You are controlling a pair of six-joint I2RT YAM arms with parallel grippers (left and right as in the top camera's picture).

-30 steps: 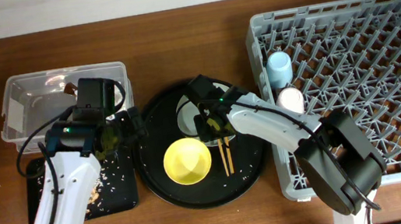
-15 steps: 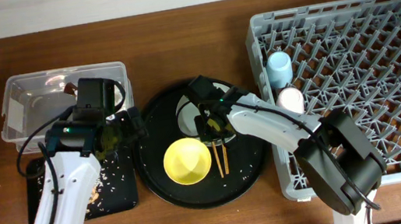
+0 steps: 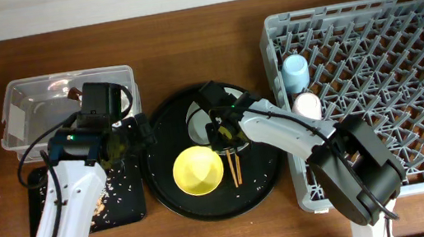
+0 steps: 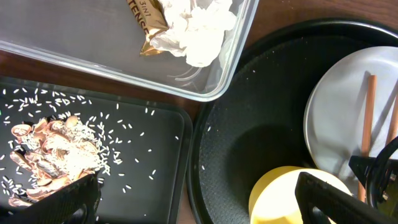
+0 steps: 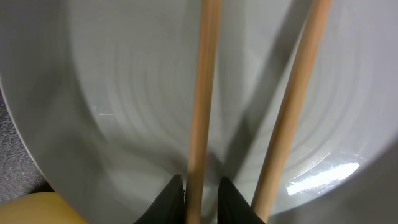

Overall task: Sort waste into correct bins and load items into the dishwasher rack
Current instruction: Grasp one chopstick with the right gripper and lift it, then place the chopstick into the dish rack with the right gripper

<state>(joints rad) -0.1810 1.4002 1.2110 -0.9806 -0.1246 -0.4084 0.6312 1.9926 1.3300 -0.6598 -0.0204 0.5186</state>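
Across the round pale white plate (image 5: pixel 112 93) run the wooden chopsticks (image 5: pixel 202 93), two sticks side by side and slightly splayed (whether they rest on the plate or are raised a little, I cannot tell). The right claw (image 5: pixel 200 199) is narrow, its two dark fingertips pressed close on either side of the left-hand stick; the other stick lies just beside it, outside the grip. From overhead, the sticks' far ends reach past the plate's rim to a spot beside the yellow bowl (image 3: pixel 198 171). Plate and bowl both sit in the round black tray (image 3: pixel 265 173), the bowl nearer the table's front edge.

Left of that tray, the left claw (image 4: pixel 199 205) hangs with its fingers spread wide and nothing between them, above the seam where the round tray meets the shallow black tray (image 4: pixel 149 162). Beige food scraps (image 4: pixel 50 155) are heaped near that tray's middle, with rice grains (image 4: pixel 118 134) scattered around them. Behind it stands the clear tub (image 4: pixel 93 53), holding a crumpled white tissue (image 4: pixel 199 28) and the brown-and-gold wrapper (image 4: pixel 146 25) touching it.

At the far right, the grey rack (image 3: pixel 410 107) holds the light-blue cup (image 3: pixel 294 69) and the pink cup (image 3: pixel 307 105) along its left wall (one just behind the other). Everything stands on the brown wooden table (image 3: pixel 202 45).
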